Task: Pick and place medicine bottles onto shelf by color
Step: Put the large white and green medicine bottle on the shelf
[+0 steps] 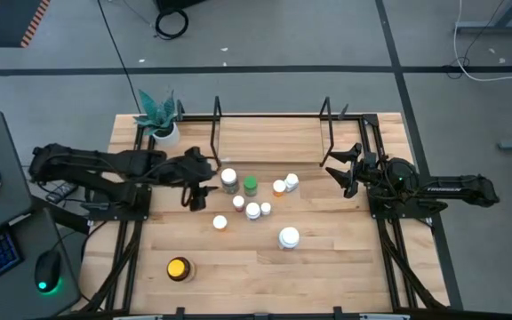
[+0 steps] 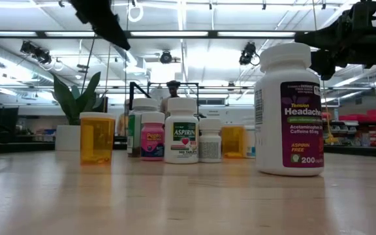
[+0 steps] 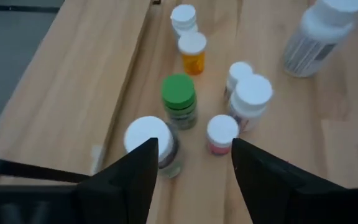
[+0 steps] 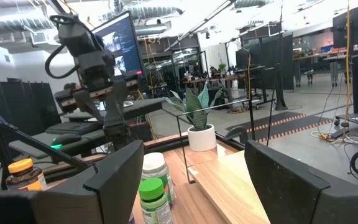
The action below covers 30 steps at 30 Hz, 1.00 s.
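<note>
With jaws spread above the white-capped bottle [image 3: 151, 140], left gripper [image 3: 191, 165] is well clear of the nearby green-capped bottle [image 3: 179, 99]; right gripper [image 1: 345, 171] waits, also spread

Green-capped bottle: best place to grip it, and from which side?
Grip the green-capped bottle across its round cap, coming straight down with the open left end effector. It stands upright, and neighbours like the white-capped bottle crowd its body, leaving the top freest.

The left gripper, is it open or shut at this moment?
Open. In its wrist view the left gripper shows two dark fingers set well apart, with nothing between them, above the white-capped bottle.
</note>
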Motion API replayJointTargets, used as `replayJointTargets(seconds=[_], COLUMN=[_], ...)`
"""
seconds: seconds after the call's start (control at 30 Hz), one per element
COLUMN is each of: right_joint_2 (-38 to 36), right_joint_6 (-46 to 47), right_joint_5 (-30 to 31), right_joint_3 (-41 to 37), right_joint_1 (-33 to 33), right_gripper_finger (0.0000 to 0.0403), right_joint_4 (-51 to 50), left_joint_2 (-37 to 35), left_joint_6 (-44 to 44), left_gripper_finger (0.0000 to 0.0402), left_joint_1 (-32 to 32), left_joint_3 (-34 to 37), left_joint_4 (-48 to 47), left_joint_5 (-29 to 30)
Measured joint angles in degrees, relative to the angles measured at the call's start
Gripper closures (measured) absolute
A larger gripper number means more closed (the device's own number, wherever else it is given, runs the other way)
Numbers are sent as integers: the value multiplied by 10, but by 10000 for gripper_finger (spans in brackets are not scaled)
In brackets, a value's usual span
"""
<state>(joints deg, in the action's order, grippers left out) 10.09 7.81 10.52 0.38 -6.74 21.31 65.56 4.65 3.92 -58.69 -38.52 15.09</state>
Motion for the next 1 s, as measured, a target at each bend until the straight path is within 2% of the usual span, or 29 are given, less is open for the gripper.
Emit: replayJointTargets(seconds=[0.27,0.43,0.7,0.83,1.0], right_joint_2=[0,0,0,0,0], right_joint_6=[0,0,0,0,0], right_joint_5=[0,0,0,0,0], right_joint_3=[0,0,0,0,0], right_joint_1=[0,0,0,0,0], right_gripper_finger=[114,114,114,114,114], right_joint_4=[0,0,0,0,0], left_joint_2=[91,149,220,243,257], left_joint_6=[-53,-82,-144,-143,-150], left_gripper_finger=[161,126,71,63,63], left_joint_1=[-58,-94,-129,-149,-158], left_joint_3=[-86,-122,-150,-153,-153], left_joint_4=[-67,-94,-103,-104,-108], left_joint_5=[-35,-74,-116,-148,-150])
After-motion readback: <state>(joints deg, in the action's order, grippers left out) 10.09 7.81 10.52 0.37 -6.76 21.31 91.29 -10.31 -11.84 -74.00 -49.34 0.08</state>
